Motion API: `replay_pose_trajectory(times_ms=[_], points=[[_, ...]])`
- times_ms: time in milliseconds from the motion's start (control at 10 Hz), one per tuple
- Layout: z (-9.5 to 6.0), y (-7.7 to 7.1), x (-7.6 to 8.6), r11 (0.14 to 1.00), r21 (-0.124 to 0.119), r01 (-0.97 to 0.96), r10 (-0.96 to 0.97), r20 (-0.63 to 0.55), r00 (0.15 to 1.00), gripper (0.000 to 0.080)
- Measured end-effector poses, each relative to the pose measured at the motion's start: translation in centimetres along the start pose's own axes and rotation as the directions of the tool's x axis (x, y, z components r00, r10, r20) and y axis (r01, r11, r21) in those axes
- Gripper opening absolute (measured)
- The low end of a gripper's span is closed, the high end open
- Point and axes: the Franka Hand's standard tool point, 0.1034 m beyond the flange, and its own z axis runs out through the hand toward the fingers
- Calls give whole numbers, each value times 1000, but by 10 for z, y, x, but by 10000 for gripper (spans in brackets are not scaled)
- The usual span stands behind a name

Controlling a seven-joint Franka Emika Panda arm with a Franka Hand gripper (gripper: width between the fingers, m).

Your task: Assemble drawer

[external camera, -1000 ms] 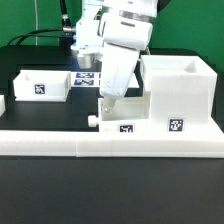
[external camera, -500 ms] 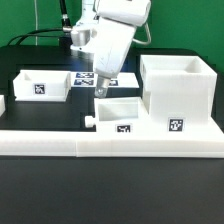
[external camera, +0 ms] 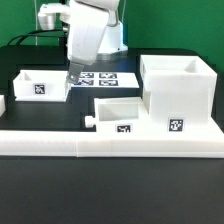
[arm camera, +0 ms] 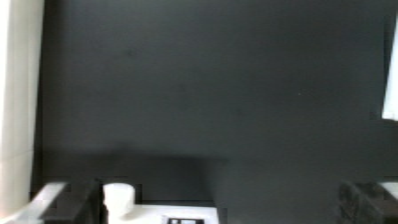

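Observation:
The tall white casing [external camera: 178, 88] stands at the exterior view's right behind the front wall. A shallow white tray [external camera: 120, 110] with a round knob [external camera: 89, 122] lies against its left side. A second tray [external camera: 42, 84] sits further left. My gripper [external camera: 73, 72] hangs above the table between the two trays, near the second one. In the wrist view my gripper [arm camera: 214, 205] is open and empty, its dark fingers [arm camera: 64, 200] wide apart over black table. The knob [arm camera: 119, 194] and tagged front of a tray [arm camera: 187, 216] show at the picture's edge.
The long low white L-shaped wall [external camera: 110, 142] runs along the front; it may be the white strip in the wrist view [arm camera: 16, 100]. The marker board [external camera: 108, 77] lies flat behind the trays. A small white part [external camera: 3, 103] sits at the far left.
My gripper has risen from the middle tray beside the casing and moved to the exterior view's left. The tray has shifted slightly left.

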Motion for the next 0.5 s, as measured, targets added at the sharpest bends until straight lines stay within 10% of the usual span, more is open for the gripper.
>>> replay_pose_trajectory(times_ms=[500], points=[[22,1,-10,999,29,42,-38,-130,991,649]])
